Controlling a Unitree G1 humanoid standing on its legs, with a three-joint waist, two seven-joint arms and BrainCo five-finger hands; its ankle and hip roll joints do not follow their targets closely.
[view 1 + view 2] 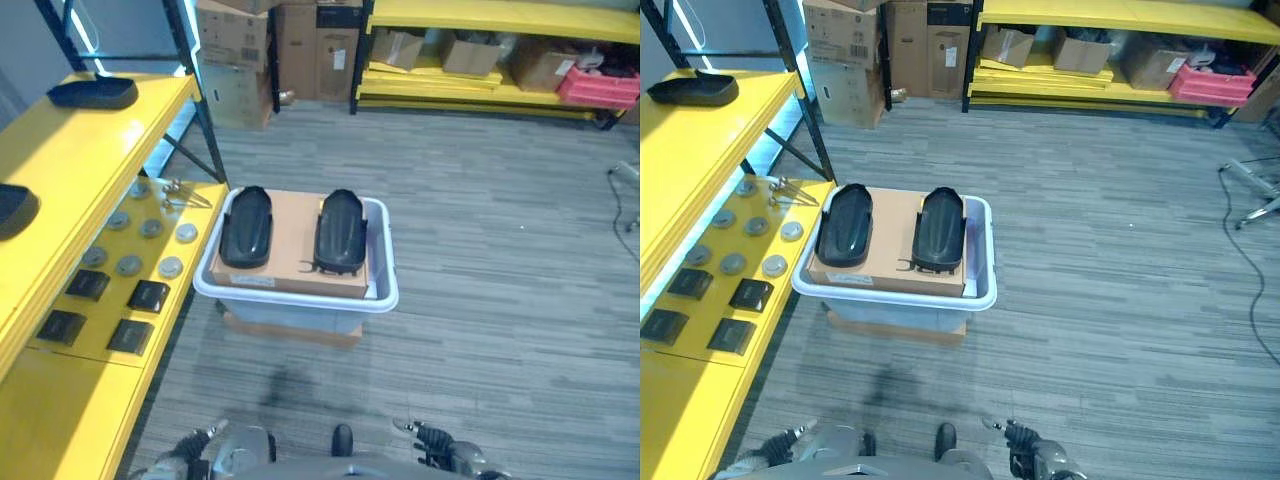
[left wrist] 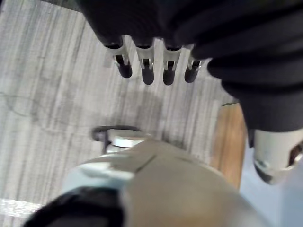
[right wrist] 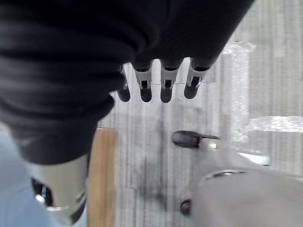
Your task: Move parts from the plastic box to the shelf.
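A pale plastic box (image 1: pixel 382 292) stands on the floor beside the yellow shelf (image 1: pixel 90 150). In it lies a cardboard carton (image 1: pixel 295 250) with two black curved parts on top, one to the left (image 1: pixel 246 226) and one to the right (image 1: pixel 341 232). Two similar black parts rest on the shelf's upper tier, one far back (image 1: pixel 92 93) and one nearer (image 1: pixel 15 208). My left hand (image 2: pixel 147 71) and right hand (image 3: pixel 161 87) hang low near my body, well short of the box. Both have straight fingers and hold nothing.
The shelf's lower tier carries several round metal discs (image 1: pixel 150 228) and black square pads (image 1: pixel 148 295). A wooden board (image 1: pixel 290 332) lies under the box. Cardboard cartons (image 1: pixel 240 50), a far yellow rack (image 1: pixel 500 20) and a red crate (image 1: pixel 598 85) line the back. Grey floor spreads right.
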